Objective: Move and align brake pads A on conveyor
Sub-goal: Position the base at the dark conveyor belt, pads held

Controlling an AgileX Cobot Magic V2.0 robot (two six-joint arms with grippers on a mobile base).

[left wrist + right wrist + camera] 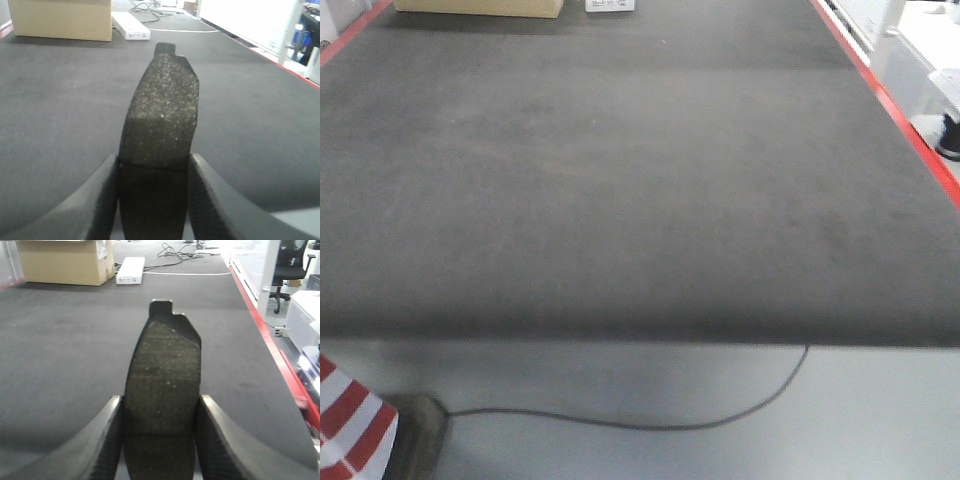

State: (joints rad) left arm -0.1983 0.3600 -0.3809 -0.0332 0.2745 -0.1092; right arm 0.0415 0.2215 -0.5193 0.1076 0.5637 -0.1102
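Observation:
The conveyor (620, 180) is a wide dark felt belt with red frame edges (910, 120); no pad or arm shows in the front view. In the left wrist view a dark grey speckled brake pad (162, 105) with a cross groove sticks out forward over the belt (60, 100), and my left gripper (152, 172) is shut on its near end. The right wrist view shows another brake pad (165, 365), backing-plate tab at its far tip, with my right gripper (160, 410) shut on its sides above the belt (65, 340).
A cardboard box (62, 262) and a white flat box (130, 270) stand at the belt's far end. A cable (650, 420) lies on the grey floor below the belt's near edge, beside a red-and-white striped object (350, 425). An office chair (290, 262) stands beyond the right frame.

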